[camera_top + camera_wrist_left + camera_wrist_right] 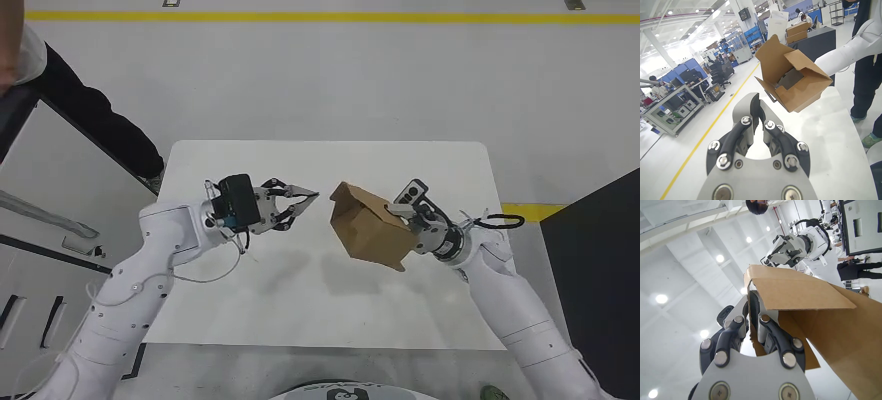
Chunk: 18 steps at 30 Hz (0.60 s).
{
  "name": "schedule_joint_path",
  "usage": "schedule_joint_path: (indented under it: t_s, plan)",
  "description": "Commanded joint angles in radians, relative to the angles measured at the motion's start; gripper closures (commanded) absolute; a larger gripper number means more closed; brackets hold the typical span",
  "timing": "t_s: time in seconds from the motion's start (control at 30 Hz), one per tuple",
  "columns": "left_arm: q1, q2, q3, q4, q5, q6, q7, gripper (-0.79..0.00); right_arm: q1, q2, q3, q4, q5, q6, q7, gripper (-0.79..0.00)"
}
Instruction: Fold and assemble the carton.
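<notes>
I'd say the carton point(368, 228) is about halfway; body's popped into shape, but no end flaps tucked, one flap sticks up and both ends gape; right gripper point(749, 302) pinches a wall, holding it off the table point(300, 300) nearer the right edge; left gripper point(757, 111) closed on nothing, near the carton, over the table's middle.

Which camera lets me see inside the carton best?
The left wrist view: it looks into the carton through its open end, flaps and all. The top view shows its outside from above, small. The right wrist view shows an outer wall pinched in the right jaws.
</notes>
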Motion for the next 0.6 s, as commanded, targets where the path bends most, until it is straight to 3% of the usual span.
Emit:
schedule_joint_path:
  t_s: [0.0,0.57]
  plan:
    - [-0.013,-0.002,0.018,0.005,-0.006,-0.015,-0.003,0.000,0.003,-0.001,-0.007,0.000,-0.002,0.012,0.007,0.000]
    - [-0.057,-0.009,0.083,-0.001,0.015,-0.074,0.026,0.000,0.010,-0.010,-0.025,0.007,0.017,0.045,0.000,0.000]
